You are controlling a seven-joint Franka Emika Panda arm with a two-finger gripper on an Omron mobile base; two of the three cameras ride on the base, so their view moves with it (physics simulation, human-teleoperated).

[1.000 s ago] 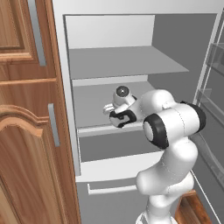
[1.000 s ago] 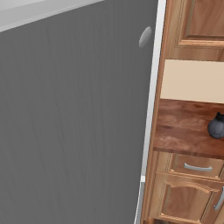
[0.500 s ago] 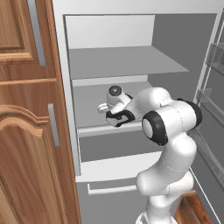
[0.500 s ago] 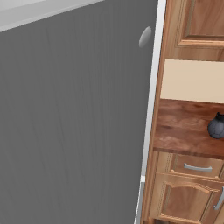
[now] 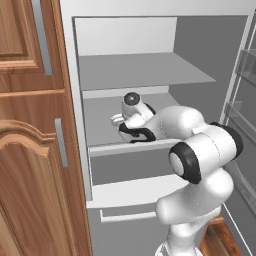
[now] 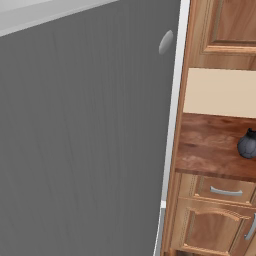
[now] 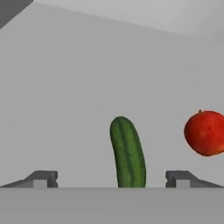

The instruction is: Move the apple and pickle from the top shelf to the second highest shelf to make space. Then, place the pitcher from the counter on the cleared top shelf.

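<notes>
The gripper [image 7: 111, 178], jaws spread wide and holding nothing, reaches into the open fridge over the second highest shelf [image 5: 131, 146], where the pickle [image 7: 127, 153] lies between its fingertips beside the apple [image 7: 205, 133]; the pitcher [image 6: 248, 144] sits on the counter [image 6: 210, 147]

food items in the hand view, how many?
2. The pickle lies between the open tool's fingertips; the apple sits to its right, apart from it. More could sit outside the frame.

No readable text, label or number on anything.
</notes>
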